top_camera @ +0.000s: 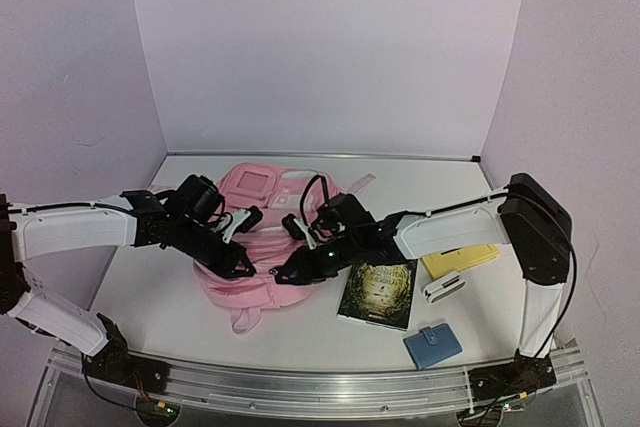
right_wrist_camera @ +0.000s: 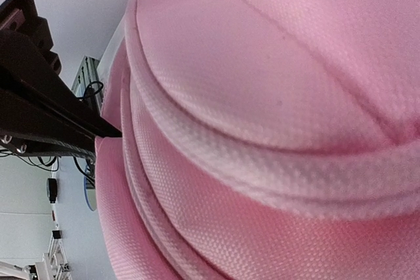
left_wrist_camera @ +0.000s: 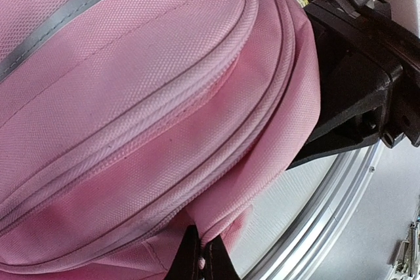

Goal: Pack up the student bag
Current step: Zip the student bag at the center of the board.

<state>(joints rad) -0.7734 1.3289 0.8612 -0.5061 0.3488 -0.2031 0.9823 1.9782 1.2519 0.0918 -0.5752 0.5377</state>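
One table (top_camera: 150, 297) w/ pink student bag (top_camera: 262, 247) lying centre-left, betw. both arms. L claw (left_wrist_camera: 202, 257) pinched tight on bag fabric at its edge. R claw (top_camera: 292, 271) up against bag's near side, can't tell if apart or together. Book (top_camera: 378, 292), yellow pad (top_camera: 465, 259), blue wallet (top_camera: 433, 345) lie right of bag.

The backpack (top_camera: 262, 187) is pink all over with a fine woven grain, and a pale grey strip (left_wrist_camera: 65, 11) crosses its front. The book (top_camera: 378, 292) has a dark cover with a mottled green-gold picture. The pad (top_camera: 460, 259) is yellow and the wallet (top_camera: 433, 345) blue. The surface (top_camera: 150, 297) is white, the walls (top_camera: 330, 47) pale lilac, and the left arm (top_camera: 75, 229) and right arm (top_camera: 450, 230) white with black joints
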